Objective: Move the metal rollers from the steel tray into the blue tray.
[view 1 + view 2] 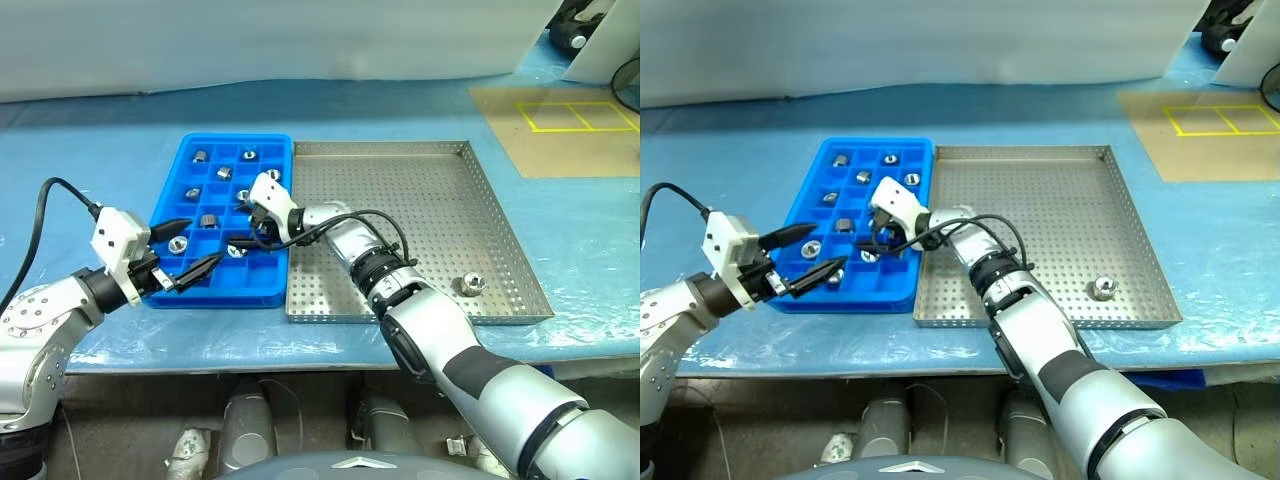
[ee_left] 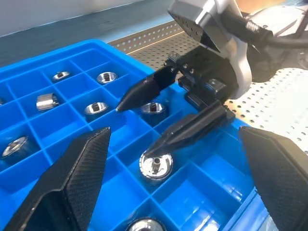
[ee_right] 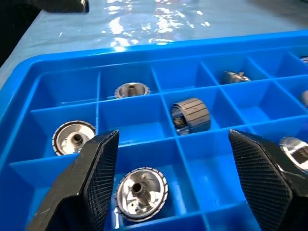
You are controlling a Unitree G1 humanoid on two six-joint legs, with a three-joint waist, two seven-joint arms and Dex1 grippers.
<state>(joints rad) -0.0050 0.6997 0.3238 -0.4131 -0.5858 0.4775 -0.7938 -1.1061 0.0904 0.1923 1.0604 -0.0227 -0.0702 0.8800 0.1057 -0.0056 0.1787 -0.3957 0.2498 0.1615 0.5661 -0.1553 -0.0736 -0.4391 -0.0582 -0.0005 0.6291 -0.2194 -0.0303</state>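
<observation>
The blue tray (image 1: 230, 138) lies left of the steel tray (image 1: 420, 200), and several metal rollers sit in its compartments. My right gripper (image 1: 245, 228) reaches across from the steel tray and hovers open over the blue tray's near right compartments. A roller (image 3: 141, 192) rests in the compartment just below its spread fingers, with nothing held. Another roller (image 3: 191, 114) lies on its side one compartment further. One roller (image 1: 471, 284) sits in the steel tray's near right corner. My left gripper (image 1: 195, 247) is open and empty over the blue tray's near left part, pointing toward the right gripper.
Both trays rest on a table under a blue cover (image 1: 90, 150). A brown board with yellow lines (image 1: 575, 120) lies at the far right. A black cable (image 1: 50, 200) loops up from my left wrist.
</observation>
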